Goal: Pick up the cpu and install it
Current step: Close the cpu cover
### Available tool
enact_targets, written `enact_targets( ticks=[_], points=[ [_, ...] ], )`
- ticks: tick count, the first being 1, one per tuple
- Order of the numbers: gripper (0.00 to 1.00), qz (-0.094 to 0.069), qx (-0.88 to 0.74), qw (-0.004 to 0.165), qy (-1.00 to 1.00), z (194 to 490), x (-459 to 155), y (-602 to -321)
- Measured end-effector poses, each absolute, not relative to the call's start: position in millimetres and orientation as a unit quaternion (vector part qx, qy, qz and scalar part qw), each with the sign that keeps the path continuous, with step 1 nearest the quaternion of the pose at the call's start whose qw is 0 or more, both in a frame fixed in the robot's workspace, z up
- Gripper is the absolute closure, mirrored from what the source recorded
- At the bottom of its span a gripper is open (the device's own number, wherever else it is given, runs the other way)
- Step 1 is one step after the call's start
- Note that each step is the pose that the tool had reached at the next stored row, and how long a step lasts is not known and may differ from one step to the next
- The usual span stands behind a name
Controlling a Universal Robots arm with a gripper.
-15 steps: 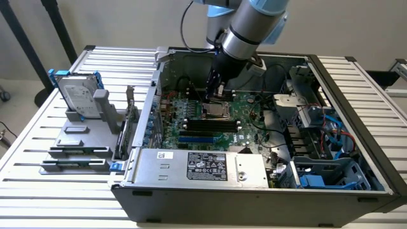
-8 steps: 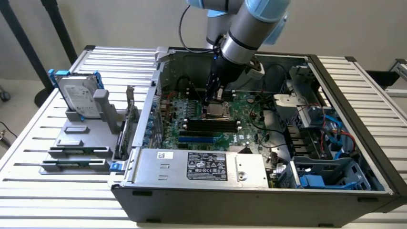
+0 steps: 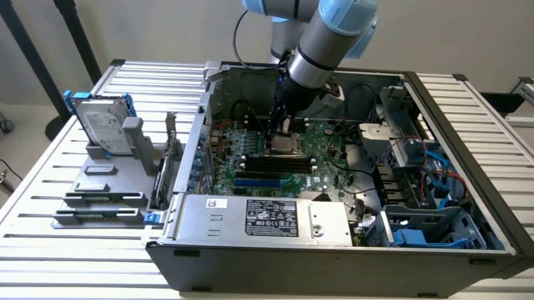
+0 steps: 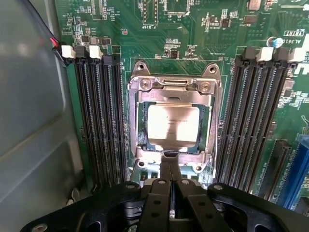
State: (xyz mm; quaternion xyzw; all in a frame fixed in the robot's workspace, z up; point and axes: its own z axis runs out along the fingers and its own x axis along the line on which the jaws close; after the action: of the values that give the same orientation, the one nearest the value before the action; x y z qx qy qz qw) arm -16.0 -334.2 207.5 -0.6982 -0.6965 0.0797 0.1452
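Cpu (image 4: pixel 173 126) lies flat in the metal socket frame (image 4: pixel 145 84) mid motherboard (image 4: pixel 193 29), silver top up; its faint print is too small to read. Tool (image 4: pixel 170 168) is clenched, fingers pressed together w/ nothing btwn them, tips at the frame edge just beside the cpu. Black RAM slots (image 4: pixel 99 121) flank the socket. Board silkscreen reads "DISP". Power supply box (image 3: pixel 267 219) carries a label, text illegible.

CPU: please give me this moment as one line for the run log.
cpu: lies flat inside socket frame | claw: shut, holds nothing, tips at the frame's edge beside cpu
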Motion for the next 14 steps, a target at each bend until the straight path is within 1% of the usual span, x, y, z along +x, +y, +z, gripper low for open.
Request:
enact_targets(
  ticks=[8,14],
  points=[
    [0.89,0.076,-0.7,0.148,-0.695,198,-16,-334],
    [0.89,0.074,-0.7,0.151,-0.695,196,-16,-334]
  ],
)
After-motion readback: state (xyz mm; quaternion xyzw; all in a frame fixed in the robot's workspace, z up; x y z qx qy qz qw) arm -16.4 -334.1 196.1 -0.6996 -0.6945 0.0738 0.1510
